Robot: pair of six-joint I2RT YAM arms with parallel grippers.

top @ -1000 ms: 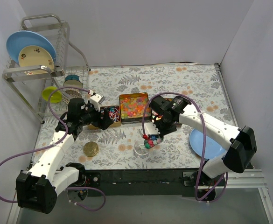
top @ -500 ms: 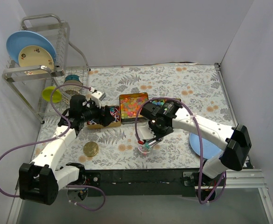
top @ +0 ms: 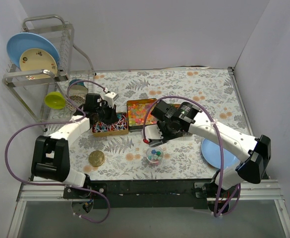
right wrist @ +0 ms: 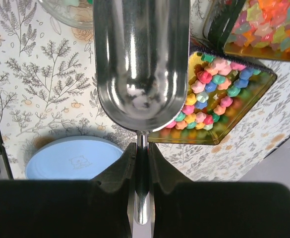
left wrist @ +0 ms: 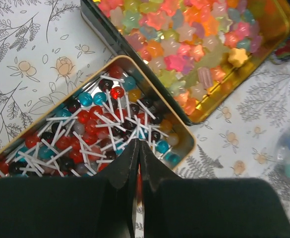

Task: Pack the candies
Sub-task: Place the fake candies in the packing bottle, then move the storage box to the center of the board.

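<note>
The candies lie in open gold tins: red, blue and dark lollipops with white sticks (left wrist: 92, 124) in the left tin (top: 107, 126), star gummies (left wrist: 184, 34) in the middle tin (top: 141, 113), and pastel pieces (right wrist: 211, 94) in a rectangular tin. A small clear jar (top: 154, 154) holds a few coloured candies. My left gripper (left wrist: 138, 145) is shut with its tips above the lollipop sticks; I cannot tell whether a stick is pinched. My right gripper (right wrist: 142, 148) is shut on the handle of a metal scoop (right wrist: 140, 69), whose bowl is empty, beside the pastel tin.
A round gold lid (top: 96, 158) lies near the front left. A light blue plate (top: 219, 151) sits at the front right. A dish rack (top: 35, 64) with plates stands at the back left, with a green cup (top: 54, 100) below it.
My left gripper has moved over the lollipop tin and shut. My right arm has lifted the scoop a little; the jar now holds candies.
</note>
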